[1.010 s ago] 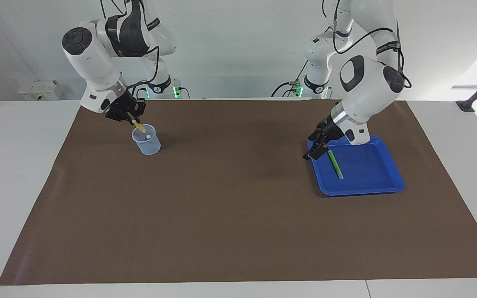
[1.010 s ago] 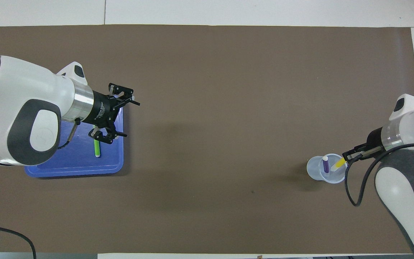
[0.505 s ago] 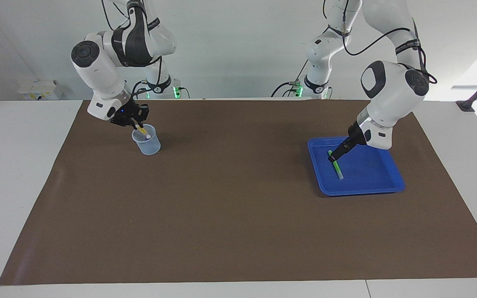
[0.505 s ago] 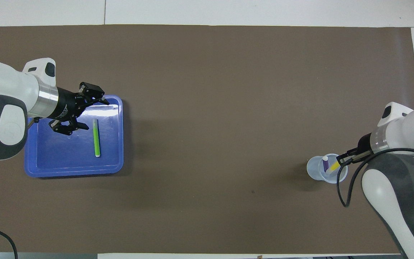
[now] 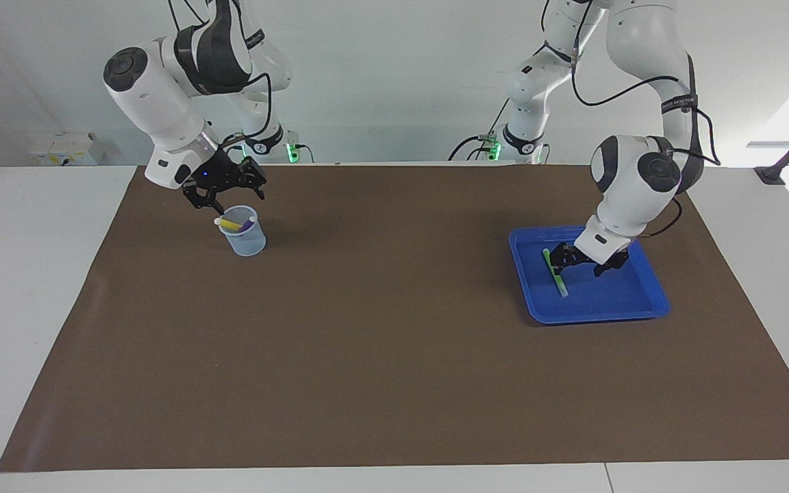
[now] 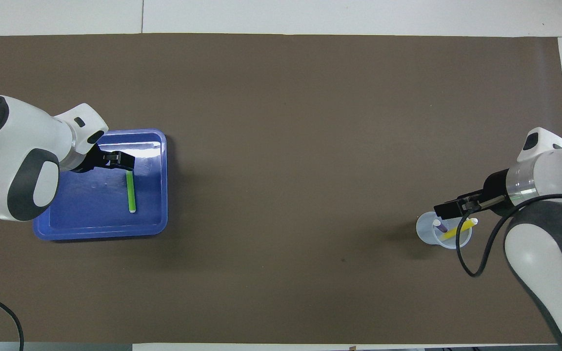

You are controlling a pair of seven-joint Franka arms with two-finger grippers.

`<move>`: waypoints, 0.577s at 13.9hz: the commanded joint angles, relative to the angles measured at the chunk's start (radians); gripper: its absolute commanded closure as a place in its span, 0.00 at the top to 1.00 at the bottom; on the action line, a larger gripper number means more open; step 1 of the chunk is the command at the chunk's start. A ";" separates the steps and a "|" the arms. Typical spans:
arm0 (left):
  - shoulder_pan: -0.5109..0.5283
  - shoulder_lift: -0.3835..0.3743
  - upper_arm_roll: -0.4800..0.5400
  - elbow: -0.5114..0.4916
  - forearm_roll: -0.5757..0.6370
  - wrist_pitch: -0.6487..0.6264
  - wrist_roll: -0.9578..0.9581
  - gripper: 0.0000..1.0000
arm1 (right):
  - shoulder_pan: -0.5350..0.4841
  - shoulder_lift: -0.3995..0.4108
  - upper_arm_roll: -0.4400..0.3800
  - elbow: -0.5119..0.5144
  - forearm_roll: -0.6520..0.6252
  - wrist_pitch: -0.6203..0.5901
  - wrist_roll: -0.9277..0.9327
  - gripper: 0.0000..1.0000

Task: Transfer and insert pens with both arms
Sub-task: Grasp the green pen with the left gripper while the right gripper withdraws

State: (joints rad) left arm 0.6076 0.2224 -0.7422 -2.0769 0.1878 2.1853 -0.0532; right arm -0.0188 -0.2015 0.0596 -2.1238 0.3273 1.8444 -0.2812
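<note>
**Last pen waits in the tray while two sit in the cup**

The green pen (image 5: pixel 555 272) lies flat in the blue tray (image 5: pixel 631 311), which serves as landmark here, toward the tray's edge that faces the middle of the surface (image 5: pixel 394 356). It is the only pen left in the tray. The yellow pen (image 5: pixel 231 224) and the purple pen (image 6: pixel 439 226) are well apart from the tray, at the right arm's end of the surface, both leaning inside the clear cup (image 5: pixel 244 241) with their pale ends above the rim.

The left hand (image 5: pixel 578 259) is still above the tray, just beside the green pen's end farther from the robots, its fingers spread and nothing between them. From these views I cannot tell whether a finger touches the pen. The right hand (image 5: pixel 223 194) hangs just over the cup, released and empty.

So the step in hand looks to be the pickup of the third pen, with two insertions done. The next move calls for the left hand to straddle the thin pen across its width, settle to the tray floor and clench squarely. After that, I judge, comes the carry toward the middle of the surface and a handover to the right hand.
</note>
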 commanded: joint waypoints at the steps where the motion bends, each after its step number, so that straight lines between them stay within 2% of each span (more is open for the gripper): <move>1: -0.002 0.043 -0.005 -0.012 0.061 0.028 0.019 1.00 | -0.003 0.019 0.011 0.041 0.190 -0.016 0.124 1.00; 3: -0.003 0.052 -0.005 -0.034 0.062 0.053 0.021 0.99 | 0.042 0.020 0.012 0.045 0.385 -0.011 0.241 1.00; 5: -0.005 0.054 -0.006 -0.043 0.062 0.054 0.021 0.95 | 0.100 0.022 0.019 0.047 0.470 0.028 0.402 1.00; 7: -0.005 0.058 -0.006 -0.057 0.061 0.062 0.018 0.94 | 0.186 0.022 0.020 0.047 0.503 0.131 0.546 1.00; 8: -0.006 0.060 -0.006 -0.058 0.062 0.060 0.012 0.90 | 0.229 0.022 0.019 0.047 0.521 0.180 0.626 1.00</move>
State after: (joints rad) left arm 0.6059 0.2813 -0.7500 -2.1159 0.2279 2.2183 -0.0374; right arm 0.1562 -0.1890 0.0751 -2.0893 0.8112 1.9610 0.2240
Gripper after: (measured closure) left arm 0.053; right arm 0.000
